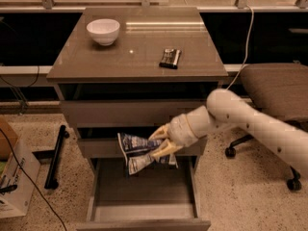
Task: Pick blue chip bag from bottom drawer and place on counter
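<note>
1. We see the gripper (161,143) below the counter (139,52), in front of the cabinet's drawer fronts. Its pale arm (255,124) reaches in from the counter's right side.
2. The two tan fingers (159,132) are pinched on the middle of the blue chip bag (137,150). The claw is nearly closed, with only crumpled foil between the fingers, and it has firm hold of the bag.
3. The blue chip bag hangs crumpled and tilted under the counter's front edge. It covers part of the middle drawer front (98,147), and as far as we can tell it sits above the tray of the bottom drawer (144,191) without touching it.
4. The bottom drawer, the lowest one under the counter, stands pulled out toward the camera.
5. On the counter, a white bowl (103,31) sits near the back left corner. A small flat dark object (170,58) lies right of centre, well apart from the bowl.
6. Right of the counter stands an office chair (279,88). Left of the counter, a cardboard box (12,177) and a black bar (55,155) are down on the floor.
</note>
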You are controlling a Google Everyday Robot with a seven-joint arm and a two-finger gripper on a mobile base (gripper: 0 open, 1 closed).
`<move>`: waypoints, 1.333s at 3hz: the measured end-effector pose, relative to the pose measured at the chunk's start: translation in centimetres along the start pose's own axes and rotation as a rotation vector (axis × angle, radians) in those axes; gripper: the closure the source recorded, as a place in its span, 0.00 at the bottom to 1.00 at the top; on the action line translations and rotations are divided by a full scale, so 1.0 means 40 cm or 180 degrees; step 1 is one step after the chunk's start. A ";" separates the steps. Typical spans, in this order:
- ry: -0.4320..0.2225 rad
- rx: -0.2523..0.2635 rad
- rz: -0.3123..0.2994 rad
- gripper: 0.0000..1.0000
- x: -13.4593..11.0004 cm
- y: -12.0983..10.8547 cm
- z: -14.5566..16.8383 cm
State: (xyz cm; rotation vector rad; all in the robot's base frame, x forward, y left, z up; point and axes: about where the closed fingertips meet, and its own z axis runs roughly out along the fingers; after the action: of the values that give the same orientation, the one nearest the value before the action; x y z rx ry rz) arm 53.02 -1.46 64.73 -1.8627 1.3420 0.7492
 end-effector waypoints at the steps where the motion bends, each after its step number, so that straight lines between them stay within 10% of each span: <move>1: 0.0413 -0.0051 -0.0428 1.00 -0.199 -0.088 -0.100; 4: 0.0587 0.0112 -0.0531 1.00 -0.261 -0.144 -0.146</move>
State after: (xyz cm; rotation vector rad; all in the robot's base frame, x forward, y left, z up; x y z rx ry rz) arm 55.75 0.67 77.56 -2.0260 1.2823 0.4753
